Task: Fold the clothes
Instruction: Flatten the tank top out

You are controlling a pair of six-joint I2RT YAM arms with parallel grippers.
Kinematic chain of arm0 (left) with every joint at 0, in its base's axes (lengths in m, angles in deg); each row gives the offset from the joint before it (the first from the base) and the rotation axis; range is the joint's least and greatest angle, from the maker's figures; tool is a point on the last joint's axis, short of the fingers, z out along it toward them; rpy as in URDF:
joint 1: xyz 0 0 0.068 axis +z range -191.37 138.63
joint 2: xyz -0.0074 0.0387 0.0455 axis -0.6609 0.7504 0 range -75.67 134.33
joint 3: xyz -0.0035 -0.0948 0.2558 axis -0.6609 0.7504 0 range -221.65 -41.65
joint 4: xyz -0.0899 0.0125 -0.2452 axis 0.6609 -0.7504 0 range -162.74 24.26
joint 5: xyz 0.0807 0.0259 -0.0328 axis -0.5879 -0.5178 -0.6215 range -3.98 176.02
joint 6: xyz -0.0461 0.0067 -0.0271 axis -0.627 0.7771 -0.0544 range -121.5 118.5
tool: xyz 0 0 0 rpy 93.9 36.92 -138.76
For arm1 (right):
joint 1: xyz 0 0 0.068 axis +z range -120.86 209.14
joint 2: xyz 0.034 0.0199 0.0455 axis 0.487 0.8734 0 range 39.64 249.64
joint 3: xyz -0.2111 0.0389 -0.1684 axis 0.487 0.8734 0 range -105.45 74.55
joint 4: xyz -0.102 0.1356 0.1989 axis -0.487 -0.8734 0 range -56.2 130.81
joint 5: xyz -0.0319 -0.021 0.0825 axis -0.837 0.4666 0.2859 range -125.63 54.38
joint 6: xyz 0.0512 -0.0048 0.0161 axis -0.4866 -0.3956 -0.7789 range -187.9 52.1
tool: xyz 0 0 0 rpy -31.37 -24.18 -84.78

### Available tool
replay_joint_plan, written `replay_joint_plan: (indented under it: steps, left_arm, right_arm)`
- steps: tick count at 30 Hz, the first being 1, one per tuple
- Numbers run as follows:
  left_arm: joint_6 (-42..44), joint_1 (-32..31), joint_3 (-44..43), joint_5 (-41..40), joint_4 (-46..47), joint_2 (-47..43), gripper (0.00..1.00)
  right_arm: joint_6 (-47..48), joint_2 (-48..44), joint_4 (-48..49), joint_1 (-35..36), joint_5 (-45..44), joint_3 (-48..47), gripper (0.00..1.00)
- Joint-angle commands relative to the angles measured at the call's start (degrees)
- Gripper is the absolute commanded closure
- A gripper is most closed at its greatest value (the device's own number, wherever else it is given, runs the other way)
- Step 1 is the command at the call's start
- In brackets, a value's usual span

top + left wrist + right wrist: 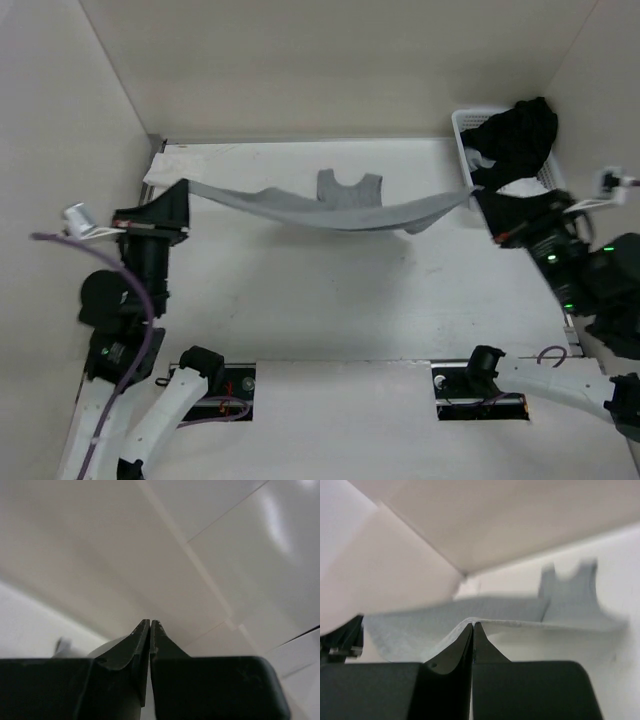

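Top external — tank top (pixel 300 207) hangs between pincers (pixel 183 190) (pixel 478 197)

The right end effector (pixel 472 624) is clamped on the grey tank top (pixel 495 611), its fabric stretched taut.

Two robot arms are mounted on black bases (pixel 225 385) at the near edge of the desk (pixel 330 300). The left arm (pixel 120 300) has white lower links, black joints and a thin purple cable (pixel 50 238) looping along it. The right arm (pixel 600 285) has a white lower link and black upper housings dotted with small green lights (pixel 552 258). The left end effector (pixel 185 187) and right end effector (pixel 476 196) are matte black, with wedge-shaped fingers (pixel 445 650) tapering to thin tips.
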Motion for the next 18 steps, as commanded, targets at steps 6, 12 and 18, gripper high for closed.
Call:
replay_joint_plan:
  steps: [6, 12, 18]
  left_arm:
    - [7.5, 2.6, -29.3, -3.8, 2.8, 8.2, 0.99]
    - [8.6, 5.5, -37.3, -2.9, 0.0, 12.2, 0.99]
    - [10.0, 5.5, -30.0, -2.8, 0.5, 17.3, 0.99]
  right_arm:
    - [37.3, 19.0, 7.8, 8.9, -14.0, -41.2, 1.00]
    - [54.4, 26.7, 19.6, 18.9, -19.6, -49.6, 1.00]
    - [49.1, 27.8, 23.3, 5.2, -11.3, -35.3, 1.00]
